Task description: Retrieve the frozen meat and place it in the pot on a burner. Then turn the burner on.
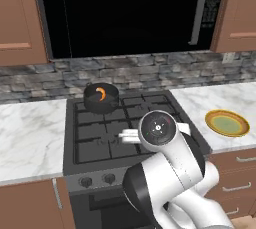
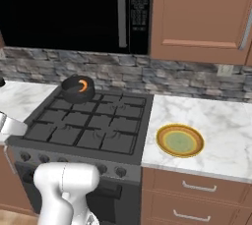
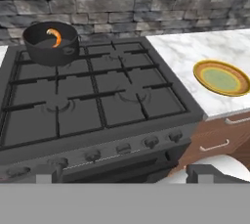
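The frozen meat (image 3: 55,36), a small curved orange-brown crescent, lies inside the dark grey pot (image 3: 49,51), which sits on the back left burner (image 3: 34,64) of the stove. A yellow-green plate (image 3: 222,78) rests on the marble table to the right. The tool (image 3: 122,174) hangs before the stove's front, fingers spread wide, holding nothing.

Cooktop: black gas stove (image 1: 125,133) with cast-iron grate bars, set between two counter sections.
Rear left burner (image 3: 46,64): short round dark grey metal pot (image 1: 100,98) standing on its grate.
Right counter: white marble worktop (image 2: 216,130), bearing a round yellow-green plate (image 2: 180,140) near the stove's edge.
Left counter: white marble worktop (image 1: 30,138).
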